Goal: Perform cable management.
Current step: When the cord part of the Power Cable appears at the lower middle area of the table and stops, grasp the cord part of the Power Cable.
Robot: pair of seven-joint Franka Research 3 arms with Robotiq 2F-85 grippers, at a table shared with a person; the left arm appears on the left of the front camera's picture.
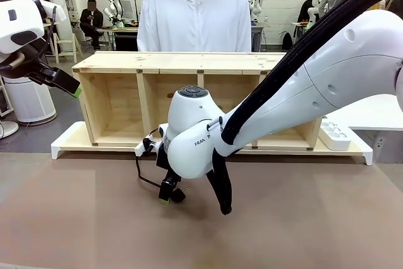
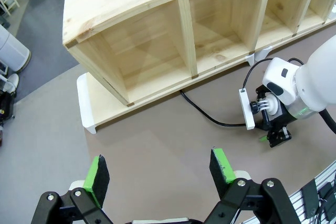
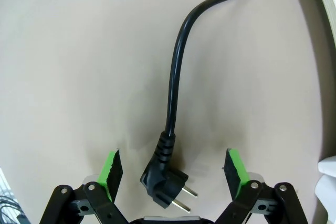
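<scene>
— Where is the cable [image 3: 176,72]?
— Lying on the counter [image 1: 75,218]; it runs from the front foot of the wooden shelf [image 1: 189,62] towards the right jaws; its plug [image 3: 164,184] rests between them.
— Gripped?
— No; the right jaws stand wide open, low over the counter, pads [image 3: 112,167] on either side of the plug and clear of it.
— And the left jaws?
— Raised off the shelf's left end; spread wide, holding nothing.

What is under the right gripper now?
The plug of the cable lies on the table between the open fingers of the right gripper, touching neither. The table beneath the plug is covered.
</scene>
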